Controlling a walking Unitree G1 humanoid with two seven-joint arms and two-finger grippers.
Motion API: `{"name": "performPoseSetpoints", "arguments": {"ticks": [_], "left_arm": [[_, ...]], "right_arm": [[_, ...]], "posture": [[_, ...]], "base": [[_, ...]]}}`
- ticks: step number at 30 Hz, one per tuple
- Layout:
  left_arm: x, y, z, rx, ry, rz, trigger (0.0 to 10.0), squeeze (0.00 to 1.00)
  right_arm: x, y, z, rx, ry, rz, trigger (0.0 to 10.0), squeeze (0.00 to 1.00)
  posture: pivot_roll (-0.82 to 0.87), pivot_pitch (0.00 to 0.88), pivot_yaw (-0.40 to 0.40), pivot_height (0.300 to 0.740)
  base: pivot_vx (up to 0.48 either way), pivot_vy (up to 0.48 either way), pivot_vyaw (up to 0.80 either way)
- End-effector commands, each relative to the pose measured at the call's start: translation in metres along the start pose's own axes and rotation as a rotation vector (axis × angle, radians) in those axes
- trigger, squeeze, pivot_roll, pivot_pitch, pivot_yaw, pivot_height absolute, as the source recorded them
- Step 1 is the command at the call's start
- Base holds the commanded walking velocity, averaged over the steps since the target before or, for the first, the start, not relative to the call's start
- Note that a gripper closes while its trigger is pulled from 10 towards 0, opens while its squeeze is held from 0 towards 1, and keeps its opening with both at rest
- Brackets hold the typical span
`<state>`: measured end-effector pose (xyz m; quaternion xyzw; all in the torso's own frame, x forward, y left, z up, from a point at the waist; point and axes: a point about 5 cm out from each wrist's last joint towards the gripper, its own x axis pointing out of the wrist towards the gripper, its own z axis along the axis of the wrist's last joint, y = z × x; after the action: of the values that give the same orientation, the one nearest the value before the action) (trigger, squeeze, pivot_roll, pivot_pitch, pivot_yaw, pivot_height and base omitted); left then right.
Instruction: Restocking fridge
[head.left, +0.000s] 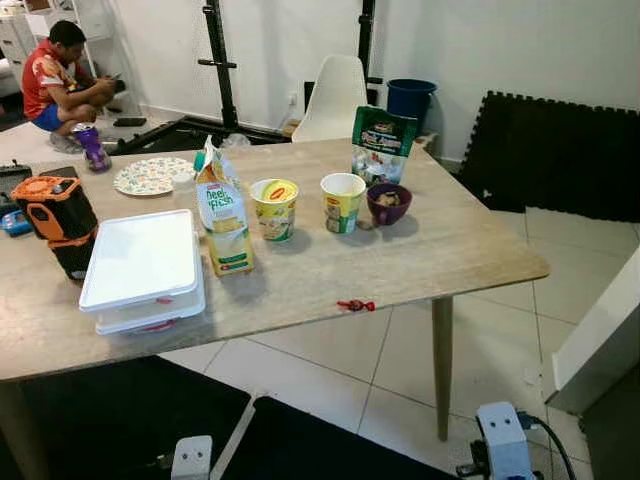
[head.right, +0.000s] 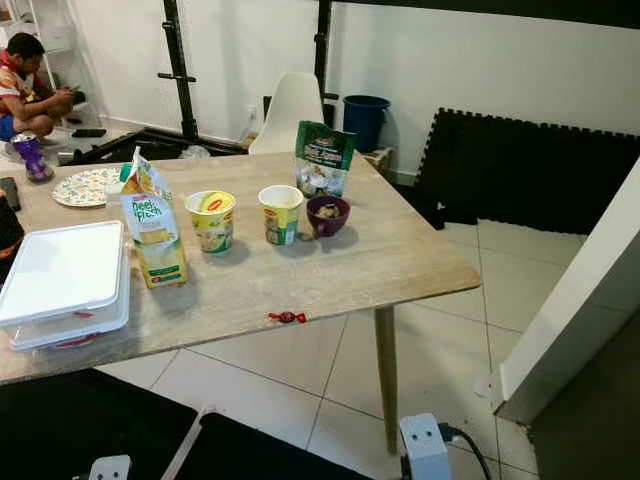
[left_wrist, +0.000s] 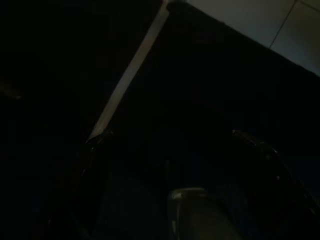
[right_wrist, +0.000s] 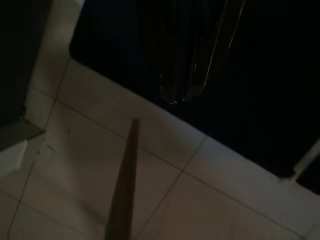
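Observation:
On the wooden table (head.left: 470, 255) stand a yellow and green juice carton (head.left: 225, 215), two yellow noodle cups (head.left: 274, 208) (head.left: 342, 202), a purple bowl (head.left: 388, 203) and a green pouch (head.left: 380, 145). A white lidded container (head.left: 143, 268) lies at the left near the front edge. Both arms hang low in front of the table, the left arm (head.left: 192, 458) and the right arm (head.left: 503, 440). My left gripper (left_wrist: 167, 137) hangs open over a dark mat with nothing in it. The right gripper (right_wrist: 182, 92) hangs over pale floor tiles beside a table leg (right_wrist: 122, 190).
A patterned plate (head.left: 150, 176), an orange and black tool (head.left: 58, 220) and a small red wrapper (head.left: 355, 305) also lie on the table. Behind it are a white chair (head.left: 333, 97), a blue bin (head.left: 410, 98) and black foam mats (head.left: 555, 150). A person (head.left: 60, 80) crouches far back left.

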<state>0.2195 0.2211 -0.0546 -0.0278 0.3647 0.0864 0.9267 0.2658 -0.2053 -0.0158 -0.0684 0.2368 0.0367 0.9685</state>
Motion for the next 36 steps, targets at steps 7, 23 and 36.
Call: {"name": "performPoseSetpoints", "arguments": {"ticks": [7,23,36], "left_arm": [[0.001,0.011,0.005,0.011,0.006,0.023,10.0,0.00],[0.003,0.032,0.034,0.041,-0.068,0.051,10.0,0.00],[-0.007,0.043,0.022,0.004,-0.108,0.106,10.0,0.00]], "right_arm": [[0.002,0.008,-0.002,0.044,0.010,0.023,10.0,0.00],[0.009,0.031,0.007,0.139,-0.005,0.075,10.0,0.00],[0.016,0.054,0.021,0.090,-0.005,0.199,10.0,0.00]], "posture": [[-0.03,0.037,-0.006,0.734],[0.05,0.000,0.004,0.734],[0.16,0.042,-0.122,0.734]], "base": [[0.000,0.000,0.00],[0.000,0.000,0.00],[0.000,0.000,0.00]]}}
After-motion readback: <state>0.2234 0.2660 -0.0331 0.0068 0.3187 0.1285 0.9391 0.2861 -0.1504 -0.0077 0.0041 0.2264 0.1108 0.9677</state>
